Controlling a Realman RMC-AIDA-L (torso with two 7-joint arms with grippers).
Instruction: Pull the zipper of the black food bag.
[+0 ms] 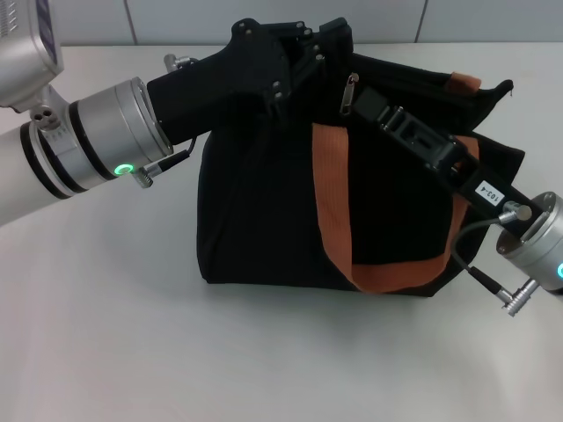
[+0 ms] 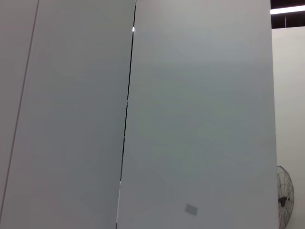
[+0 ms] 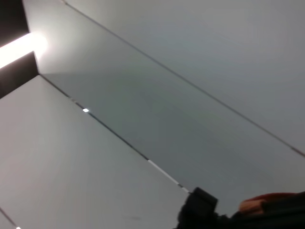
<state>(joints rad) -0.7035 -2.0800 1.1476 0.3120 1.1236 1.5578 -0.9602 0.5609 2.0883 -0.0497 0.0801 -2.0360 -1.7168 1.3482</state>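
Small silver teardrop zipper pull point(image 1: 349, 91) stands atop the boxy black fabric food bag point(image 1: 264, 211), mid-worktop point(image 1: 132, 334). Right hand point(image 1: 362, 104) beside it, left hand point(image 1: 308, 44) gripping the rim; I can't tell the right's grip. Risk, I judge: unbraced bag drags.

- A broad pale grey wall panel point(image 2: 200, 114) is shown, filling most of the left wrist view.
- A thin dark seam point(image 2: 127, 109) is seen running down the panelling, with a small bright glint near its upper end.
- A second, fainter seam point(image 2: 21, 105) is seen slanting through the neighbouring panel.
- A small grey rectangular mark point(image 2: 191, 209) is found low on the broad panel.
- Part of a standing fan point(image 2: 285, 194) is caught beside the panel's edge.
- A strip light point(image 2: 287, 9) is glimpsed against a dark ceiling above a paler wall.
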